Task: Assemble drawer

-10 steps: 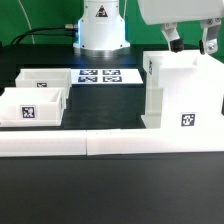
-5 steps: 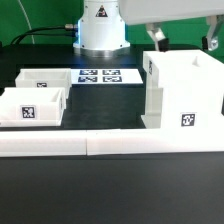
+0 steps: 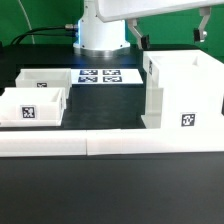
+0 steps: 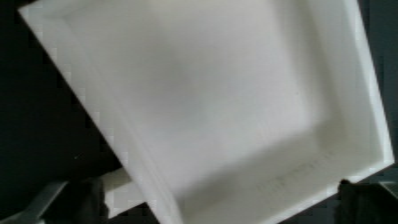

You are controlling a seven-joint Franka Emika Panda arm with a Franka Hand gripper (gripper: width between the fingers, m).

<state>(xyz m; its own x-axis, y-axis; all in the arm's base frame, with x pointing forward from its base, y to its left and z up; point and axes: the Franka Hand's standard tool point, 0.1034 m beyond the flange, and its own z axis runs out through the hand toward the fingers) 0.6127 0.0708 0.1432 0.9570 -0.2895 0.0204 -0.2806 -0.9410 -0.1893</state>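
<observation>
The drawer's tall white shell (image 3: 185, 90) stands at the exterior view's right with a tag on its front. Two shallow white trays (image 3: 45, 80) (image 3: 30, 105) lie at the left, each tagged. My gripper (image 3: 170, 33) hangs above the shell's open top, jaws wide apart and empty, one dark finger (image 3: 137, 38) past the shell's left wall and the other (image 3: 203, 30) over its right part. In the wrist view the shell's white interior (image 4: 196, 90) fills the picture, with my gripper (image 4: 205, 205) straddling it and its dark fingertips (image 4: 63, 200) at the edge.
The marker board (image 3: 100, 75) lies flat to the right of the back tray, in front of the robot's base (image 3: 100, 30). Long low white bars (image 3: 110, 145) run across the front of the table. Cables lie at the back left.
My gripper has moved toward the exterior view's left and slightly up over the shell. Its fingers still stand wide apart. The shell and trays have not moved.
</observation>
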